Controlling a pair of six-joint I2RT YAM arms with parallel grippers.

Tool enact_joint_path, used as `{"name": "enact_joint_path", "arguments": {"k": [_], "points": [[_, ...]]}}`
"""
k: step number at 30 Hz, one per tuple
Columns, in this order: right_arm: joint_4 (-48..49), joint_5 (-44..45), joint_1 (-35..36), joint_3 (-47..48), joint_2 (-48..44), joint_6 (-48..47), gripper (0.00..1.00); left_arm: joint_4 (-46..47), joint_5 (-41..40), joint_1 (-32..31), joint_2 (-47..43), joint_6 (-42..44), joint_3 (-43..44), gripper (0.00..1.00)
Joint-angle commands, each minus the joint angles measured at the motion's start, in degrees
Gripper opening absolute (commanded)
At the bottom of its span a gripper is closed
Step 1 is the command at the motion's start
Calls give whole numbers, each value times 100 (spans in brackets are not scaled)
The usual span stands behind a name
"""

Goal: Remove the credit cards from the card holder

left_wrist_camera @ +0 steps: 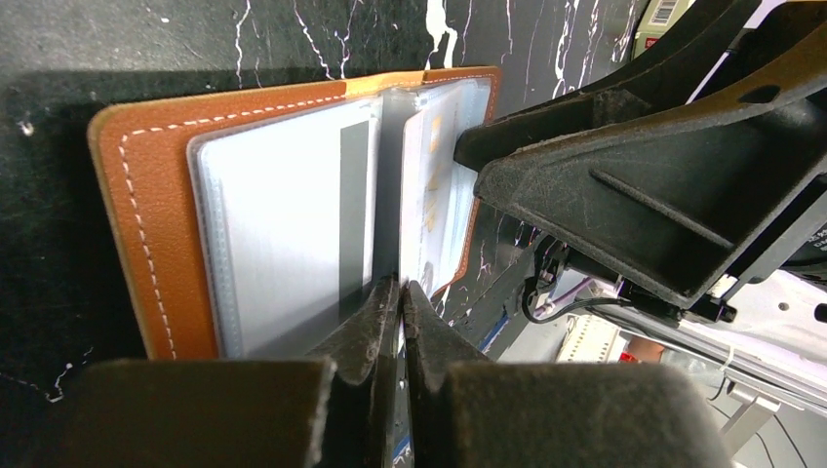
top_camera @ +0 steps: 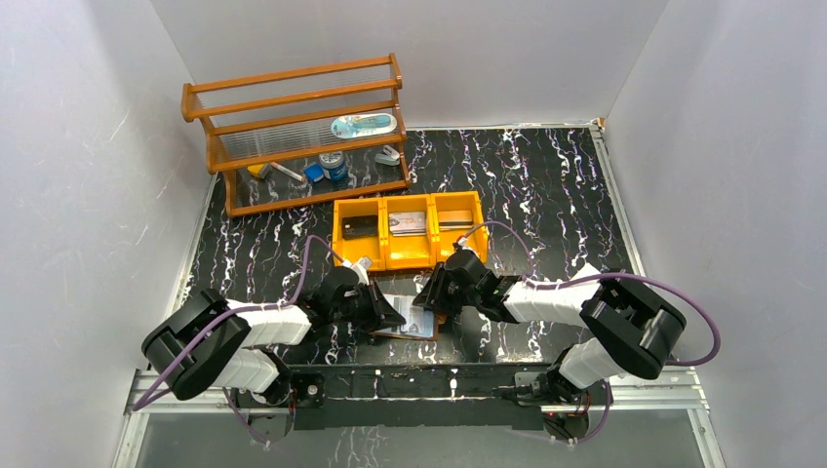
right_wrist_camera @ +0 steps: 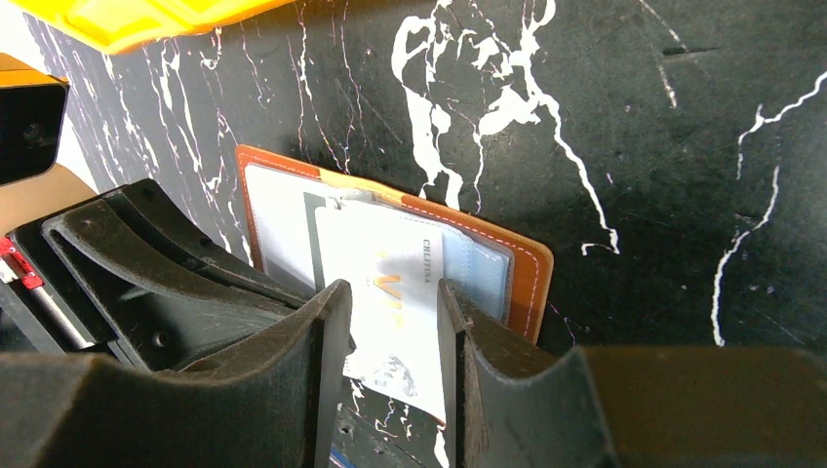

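Observation:
The brown card holder (top_camera: 414, 322) lies open on the black marble table between my two grippers. In the left wrist view its leather cover (left_wrist_camera: 146, 214) and pale sleeves show. My left gripper (left_wrist_camera: 402, 292) is shut on the near edge of a middle sleeve that stands up; it also shows in the top view (top_camera: 388, 314). A white credit card (right_wrist_camera: 380, 244) with gold lettering sticks partway out of a sleeve past the holder's edge (right_wrist_camera: 531, 268). My right gripper (right_wrist_camera: 392, 290) is open, its fingers astride that card; it also shows in the top view (top_camera: 439, 295).
An orange three-compartment tray (top_camera: 410, 261) holding flat items stands just behind the card holder; its corner shows in the right wrist view (right_wrist_camera: 146, 19). A wooden shelf rack (top_camera: 293, 127) with small items stands at the back left. White walls enclose the table.

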Motion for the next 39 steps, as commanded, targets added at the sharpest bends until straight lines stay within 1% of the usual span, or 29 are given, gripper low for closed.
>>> {"name": "enact_joint_path", "arguments": {"k": [1, 7, 18, 24, 28, 31, 35, 39], "points": [[-984, 146, 38, -328, 258, -150, 48, 13, -39, -9, -142, 146, 11, 0], [-1098, 203, 42, -235, 238, -204, 50, -744, -295, -8, -437, 454, 183, 0], [-1230, 231, 38, -125, 230, -287, 50, -1229, -496, -9, -728, 620, 239, 0], [-1363, 210, 30, 64, 152, -442, 50, -1908, -749, -9, -974, 890, 433, 0], [-1368, -8, 30, 373, 60, -727, 50, -1803, -667, -9, -995, 919, 440, 0], [-1031, -328, 34, 509, -132, -998, 51, -1743, -573, -7, -869, 901, 473, 0], [-633, -673, 35, 655, -262, -1086, 53, -1762, -552, -10, -810, 911, 509, 2], [-407, -801, 43, 657, -133, -1082, 53, -1702, -545, -9, -855, 869, 486, 4]]}}
